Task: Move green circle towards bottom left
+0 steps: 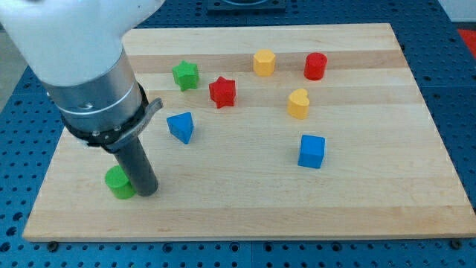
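Observation:
The green circle (117,182) sits near the board's bottom left corner. My tip (146,191) rests on the board right against the circle's right side. The rod rises from it toward the view's upper left, where the arm's grey and white body hides part of the board's left end.
On the wooden board (357,201): a green star (186,75), a red star (222,91), a blue triangle (181,126), a yellow hexagon (263,62), a red cylinder (315,66), a yellow heart (298,104) and a blue cube (312,151). The board's left edge is close to the circle.

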Motion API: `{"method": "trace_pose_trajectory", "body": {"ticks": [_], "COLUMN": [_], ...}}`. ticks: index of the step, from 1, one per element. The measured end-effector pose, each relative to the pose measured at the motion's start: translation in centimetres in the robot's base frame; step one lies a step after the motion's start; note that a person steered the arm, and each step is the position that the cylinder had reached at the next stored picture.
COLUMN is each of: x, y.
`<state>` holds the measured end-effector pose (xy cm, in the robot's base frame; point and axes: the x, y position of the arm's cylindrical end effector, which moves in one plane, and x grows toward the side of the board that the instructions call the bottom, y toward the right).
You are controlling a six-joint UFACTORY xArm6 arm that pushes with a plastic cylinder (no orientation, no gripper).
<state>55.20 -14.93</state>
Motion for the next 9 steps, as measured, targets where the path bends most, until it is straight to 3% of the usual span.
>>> {"method": "trace_pose_trajectory", "body": {"ticks": [2, 6, 9], "x": [-3.7, 2.5, 2.2], "y": [-1.7, 0.6, -4.7]}}
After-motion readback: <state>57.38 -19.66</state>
